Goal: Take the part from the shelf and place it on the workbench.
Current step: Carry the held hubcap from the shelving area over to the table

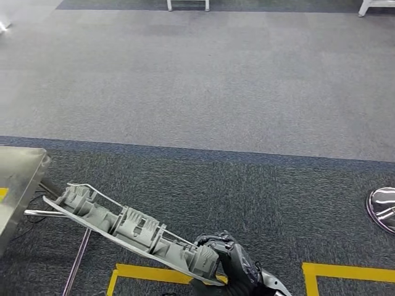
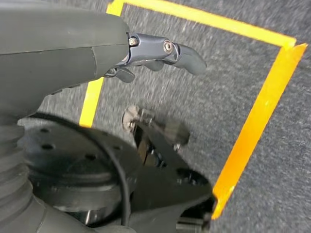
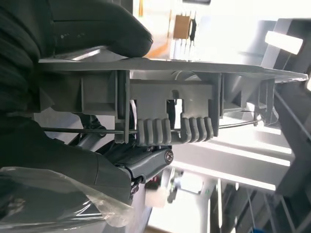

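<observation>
In the head view the right hand (image 1: 232, 259) comes in from the bottom edge and grips one end of a long grey plastic part (image 1: 130, 225). The part is a narrow ribbed strip with a thin wire running along its length. It sticks out from the hand toward the left, tilted, and hangs in the air above the dark carpet (image 1: 242, 185). Its far end is near the corner of a metal counter (image 1: 21, 176) at the left edge of the picture, apart from it.

In the right wrist view the thumb (image 3: 99, 24) presses on the flat side of the part (image 3: 168, 92), and the darker fingers (image 3: 143, 162) curl under the ribbed side, so the part is pinched between them.

In the left wrist view the left hand (image 2: 146, 53) hangs over the carpet with its fingers (image 2: 183, 56) stretched out and a little apart, holding nothing.

Yellow tape lines (image 1: 153, 272) mark the dark carpet close to the robot. A lighter grey carpet (image 1: 195, 80) lies beyond. White furniture legs (image 1: 187, 5) stand at the far edge. A round, shiny thing (image 1: 382, 209) lies on the floor at the right edge; I cannot tell what it is.
</observation>
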Robot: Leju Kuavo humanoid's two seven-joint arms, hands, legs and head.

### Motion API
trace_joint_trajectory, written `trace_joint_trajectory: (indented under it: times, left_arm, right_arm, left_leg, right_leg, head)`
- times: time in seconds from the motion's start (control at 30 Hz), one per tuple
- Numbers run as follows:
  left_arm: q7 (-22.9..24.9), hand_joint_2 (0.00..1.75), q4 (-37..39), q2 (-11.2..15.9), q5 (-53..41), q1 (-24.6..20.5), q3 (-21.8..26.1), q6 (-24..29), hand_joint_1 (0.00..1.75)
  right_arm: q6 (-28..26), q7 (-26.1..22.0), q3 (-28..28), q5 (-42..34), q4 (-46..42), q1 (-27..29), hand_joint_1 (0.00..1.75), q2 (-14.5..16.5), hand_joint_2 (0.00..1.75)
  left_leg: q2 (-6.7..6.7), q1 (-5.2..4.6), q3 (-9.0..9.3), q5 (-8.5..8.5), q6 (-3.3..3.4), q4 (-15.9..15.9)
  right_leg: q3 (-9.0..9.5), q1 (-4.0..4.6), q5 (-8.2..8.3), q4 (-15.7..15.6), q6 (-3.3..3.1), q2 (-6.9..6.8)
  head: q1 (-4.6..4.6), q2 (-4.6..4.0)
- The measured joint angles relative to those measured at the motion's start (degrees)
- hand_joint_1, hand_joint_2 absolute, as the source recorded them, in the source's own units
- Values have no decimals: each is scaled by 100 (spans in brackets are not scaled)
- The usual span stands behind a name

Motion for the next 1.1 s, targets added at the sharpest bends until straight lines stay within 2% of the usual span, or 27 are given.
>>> trace_joint_trajectory:
  times: [0.03, 0.1, 0.17, 0.23, 0.27, 0.33, 0.37, 0.43, 0.47, 0.5, 0.53, 0.57, 0.6, 0.63, 0.67, 0.7, 0.73, 0.77, 0.8, 0.83, 0.87, 0.9, 0.93, 0.97, 1.0, 1.03, 1.1]
  left_arm:
    - [-3, 175, 0, 2, -5, 3, 3, -114, 0]
    - [-55, 175, 3, 1, -37, -3, 5, -350, 0]
    - [-185, 175, 6, 3, -52, -10, 4, -615, 0]
    - [-270, 175, 7, 27, -23, 2, 5, -917, 0]
    - [-265, 175, 7, 63, -7, 16, 6, -1096, 0]
    - [-184, 175, 9, 192, 8, 44, 5, -1552, 0]
    - [-125, 175, 10, 280, 15, 63, 4, -1786, 0]
    - [-3, 175, 11, 489, 38, 121, 4, -2167, 0]
    - [64, 175, 11, 581, 60, 157, 7, -2269, 0]
    - [146, 175, 10, 665, 86, 191, 16, -2326, 0]
    - [228, 175, 10, 719, 112, 215, 28, -2343, 0]
    - [305, 175, 9, 762, 131, 228, 43, -2344, 0]
    - [360, 175, 9, 792, 140, 229, 57, -2330, 0]
    - [390, 175, 9, 811, 141, 225, 64, -2312, 0]
    - [411, 175, 9, 826, 137, 222, 68, -2292, 0]
    - [422, 175, 9, 839, 133, 226, 72, -2276, 0]
    - [431, 175, 9, 856, 130, 238, 76, -2258, 0]
    - [440, 175, 9, 870, 121, 251, 82, -2228, 0]
    - [461, 175, 9, 882, 101, 260, 88, -2175, 0]
    - [494, 175, 9, 891, 67, 260, 94, -2090, 0]
    - [541, 175, 9, 892, 20, 257, 98, -1982, 0]
    - [588, 175, 9, 889, -32, 254, 99, -1868, 0]
    - [634, 175, 9, 883, -93, 254, 99, -1750, 0]
    - [676, 175, 9, 874, -159, 264, 97, -1630, 0]
    - [711, 175, 9, 867, -222, 280, 92, -1517, 0]
    - [749, 175, 9, 860, -284, 296, 85, -1409, 0]
    - [819, 175, 9, 841, -400, 312, 63, -1243, 0]
  right_arm:
    - [7, 0, 2, -15, -3, 0, 175, -7, 175]
    - [22, -1, 9, -52, -19, -2, 175, -20, 175]
    - [24, -2, 14, -89, -43, -5, 175, -40, 175]
    - [28, -1, 13, -127, -81, -14, 175, -66, 175]
    - [38, 0, 13, -146, -103, -25, 175, -82, 175]
    - [66, -3, 13, -185, -151, -38, 175, -123, 175]
    - [79, -5, 13, -198, -168, -40, 175, -149, 175]
    - [103, -5, 13, -220, -191, -27, 175, -210, 175]
    - [130, -2, 12, -234, -195, -22, 175, -239, 175]
    - [170, 2, 10, -253, -198, -23, 175, -264, 175]
    - [218, 3, 9, -274, -198, -36, 175, -281, 175]
    - [266, 3, 9, -291, -198, -56, 175, -293, 175]
    - [301, 2, 11, -301, -198, -80, 175, -299, 175]
    - [321, -2, 13, -308, -200, -101, 175, -302, 175]
    - [332, -4, 14, -311, -202, -115, 175, -305, 175]
    - [336, -4, 15, -313, -204, -128, 175, -308, 175]
    - [337, -3, 15, -313, -207, -140, 175, -310, 175]
    - [338, 1, 13, -309, -208, -151, 175, -312, 175]
    - [338, 1, 11, -305, -209, -160, 175, -313, 175]
    - [338, -1, 9, -303, -210, -162, 175, -313, 175]
    - [338, -4, 7, -299, -211, -162, 175, -313, 175]
    - [337, -5, 5, -293, -211, -159, 175, -313, 175]
    - [335, -4, 3, -283, -210, -155, 175, -313, 175]
    - [334, -1, 1, -269, -210, -150, 175, -313, 175]
    - [336, 1, -1, -256, -209, -144, 175, -313, 175]
    - [342, 2, -2, -246, -209, -139, 175, -313, 175]
    - [364, 1, -2, -232, -209, -134, 175, -312, 175]
  left_leg:
    - [54, 17, 159, 197, -9, -315]
    - [289, 3, 540, 489, 4, -1069]
    - [431, -41, 684, 526, 64, -1392]
    - [337, -57, 667, 516, 143, -1409]
    - [279, -52, 673, 519, 177, -1421]
    - [167, -33, 694, 530, 249, -1446]
    - [113, -35, 696, 528, 274, -1446]
    - [-21, -48, 702, 524, 306, -1445]
    - [-96, -55, 708, 521, 312, -1444]
    - [-178, -61, 718, 519, 314, -1443]
    - [-260, -63, 730, 516, 313, -1442]
    - [-341, -62, 739, 512, 309, -1442]
    - [-420, -66, 737, 507, 296, -1432]
    - [-497, -58, 719, 508, 273, -1424]
    - [-568, -44, 694, 514, 241, -1418]
    - [-640, -27, 669, 525, 199, -1416]
    - [-710, -10, 650, 539, 158, -1425]
    - [-682, -8, 640, 527, 125, -1408]
    - [-572, -16, 610, 472, 96, -1334]
    - [-412, -25, 532, 354, 68, -1148]
    - [-223, -23, 402, 186, 43, -851]
    - [-106, -14, 229, 6, 12, -482]
    - [-54, 1, 61, -132, -17, -136]
    - [-29, 18, -38, -176, -41, 69]
    - [-10, 33, -40, -114, -60, 78]
    - [18, 45, 73, 47, -71, -139]
    - [195, 35, 473, 401, -67, -901]
  right_leg:
    - [22, -1, -17, 1, 16, -65]
    - [68, 18, -65, 10, 72, -181]
    - [91, 46, -103, 17, 138, -283]
    - [107, 45, -136, 9, 201, -372]
    - [101, 33, -183, 41, 232, -322]
    - [-62, 12, -416, 400, 268, -52]
    - [-236, 9, -589, 762, 268, 109]
    - [-665, 14, -851, 1545, 251, 239]
    - [-798, 16, -842, 1729, 237, 257]
    - [-824, 17, -709, 1676, 217, 271]
    - [-736, 17, -485, 1395, 190, 305]
    - [-585, 15, -237, 993, 160, 399]
    - [-425, 5, -56, 607, 129, 555]
    - [-294, -1, 39, 323, 115, 689]
    - [-216, -1, 61, 169, 108, 788]
    - [-181, 3, 39, 123, 105, 810]
    - [-154, 7, 39, 93, 100, 749]
    - [-130, 4, 51, 61, 80, 676]
    - [-97, -4, 60, 26, 53, 594]
    - [-64, -12, 66, -7, 25, 501]
    - [-39, -12, 61, -24, 4, 406]
    - [-25, -7, 48, -27, -11, 315]
    - [-18, -4, 35, -26, -16, 223]
    - [-11, -4, 21, -24, -14, 142]
    - [0, -4, 8, -23, -6, 67]
    - [18, -5, -8, -22, 7, 1]
    - [70, 6, -52, -18, 55, -120]
  head:
    - [-1, 0]
    - [-3, 0]
    - [9, 0]
    - [25, 0]
    - [37, -1]
    - [72, -1]
    - [95, -1]
    - [114, 0]
    - [115, 0]
    - [115, 0]
    - [113, 0]
    - [114, 0]
    - [109, 0]
    - [110, 0]
    - [110, 0]
    - [111, 0]
    - [112, 0]
    - [111, 0]
    - [99, 0]
    - [89, 0]
    - [80, 0]
    - [72, -1]
    - [73, -1]
    - [70, -1]
    - [72, -1]
    - [70, 0]
    - [68, 0]
